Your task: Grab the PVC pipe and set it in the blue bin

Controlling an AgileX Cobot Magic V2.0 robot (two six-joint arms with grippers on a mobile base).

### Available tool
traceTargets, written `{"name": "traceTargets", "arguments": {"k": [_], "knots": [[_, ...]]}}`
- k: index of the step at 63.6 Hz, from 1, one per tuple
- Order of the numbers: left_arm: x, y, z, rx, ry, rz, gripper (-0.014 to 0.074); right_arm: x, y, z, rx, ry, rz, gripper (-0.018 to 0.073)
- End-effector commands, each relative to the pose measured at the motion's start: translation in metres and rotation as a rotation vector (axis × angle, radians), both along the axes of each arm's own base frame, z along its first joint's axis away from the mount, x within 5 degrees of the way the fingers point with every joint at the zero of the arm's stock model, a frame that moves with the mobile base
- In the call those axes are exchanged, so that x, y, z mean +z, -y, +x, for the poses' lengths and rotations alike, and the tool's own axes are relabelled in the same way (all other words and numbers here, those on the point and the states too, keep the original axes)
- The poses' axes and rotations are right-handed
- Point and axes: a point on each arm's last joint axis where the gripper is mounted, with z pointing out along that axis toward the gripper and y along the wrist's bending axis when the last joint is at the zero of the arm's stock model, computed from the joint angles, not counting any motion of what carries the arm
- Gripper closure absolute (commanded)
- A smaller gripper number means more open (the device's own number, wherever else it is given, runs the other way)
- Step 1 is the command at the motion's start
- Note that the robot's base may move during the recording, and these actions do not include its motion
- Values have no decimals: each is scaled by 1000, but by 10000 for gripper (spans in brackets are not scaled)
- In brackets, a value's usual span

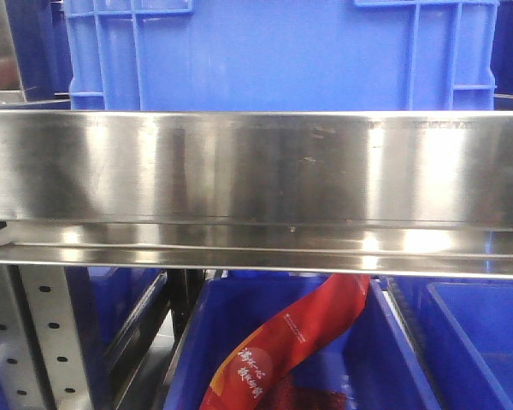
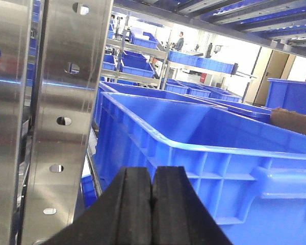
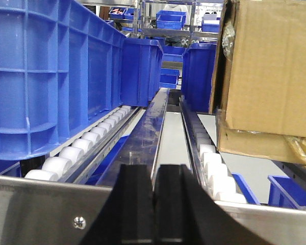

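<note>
Pipe wasn't visible in any view, honestly. Left gripper (image 2: 152, 204) sat closed and empty, blue bin (image 2: 204, 153) at its 1 o'clock; right gripper (image 3: 154, 204) likewise. PVC's probably light, stiff, slippery, so grab mid-length.

Left gripper (image 2: 152, 204) with black jaws pressed together, holding nothing; right gripper (image 3: 154, 204) likewise closed and empty.

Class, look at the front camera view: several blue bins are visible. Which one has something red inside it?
The lower middle blue bin, beneath the steel shelf rail. A red printed bag lies in it; the bin above the rail and the one at lower right show no red.
</note>
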Motion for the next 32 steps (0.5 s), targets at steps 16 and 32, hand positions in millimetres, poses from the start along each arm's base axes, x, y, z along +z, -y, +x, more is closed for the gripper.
{"name": "traceTargets", "arguments": {"k": [16, 32], "knots": [[2, -1, -1, 2, 17, -14, 707, 0, 0, 0, -6, 6, -7, 727], [2, -1, -1, 2, 17, -14, 707, 0, 0, 0, -6, 6, -7, 727]]}}
